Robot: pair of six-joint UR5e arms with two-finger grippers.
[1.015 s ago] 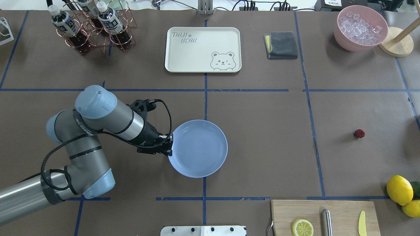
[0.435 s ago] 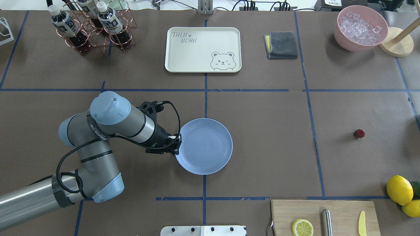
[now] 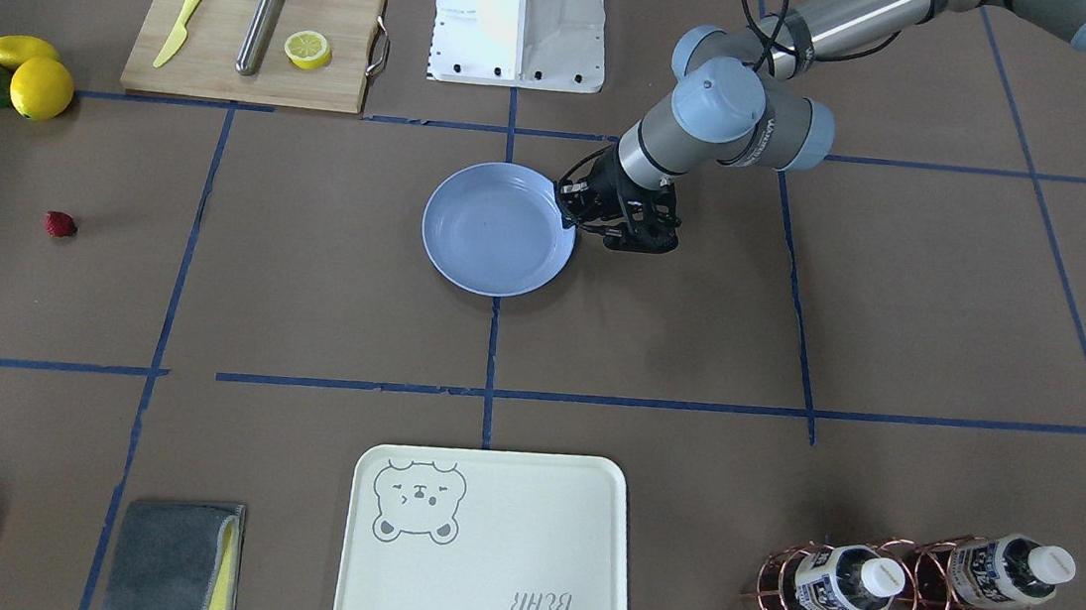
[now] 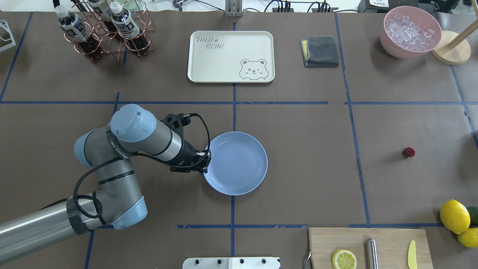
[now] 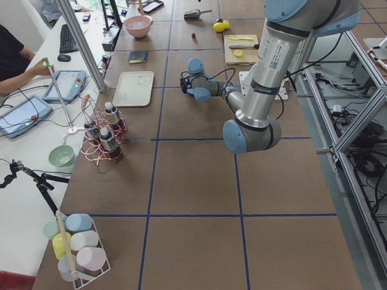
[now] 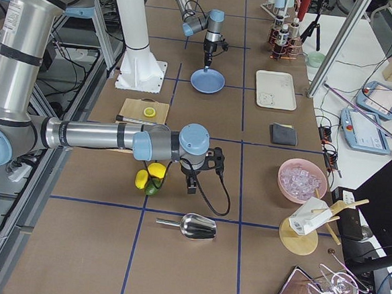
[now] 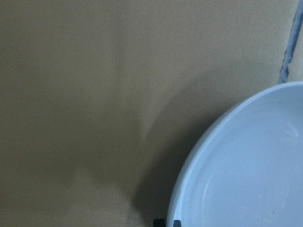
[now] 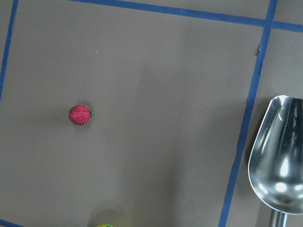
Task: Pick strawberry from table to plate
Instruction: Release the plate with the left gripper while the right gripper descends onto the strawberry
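My left gripper (image 4: 205,161) pinches the rim of the plate (image 4: 239,164) on the side toward my left, fingers pressed onto the pale blue edge, which fills the lower right of my left wrist view. The strawberry (image 4: 409,152) lies well apart from those fingers, far over on my right, alone on the table (image 4: 298,168) with its brown paper and blue tape lines. My right gripper (image 6: 191,184) hangs near the lemons (image 4: 454,216), and its fingers are spread wide; its wrist camera looks down on the berry, with a metal scoop (image 8: 279,165) at the edge. Nearer my base sits a cutting board (image 4: 392,239); farther off, a bear tray (image 4: 230,56), a grey cloth (image 4: 320,51) and a bowl of ice (image 4: 410,31)
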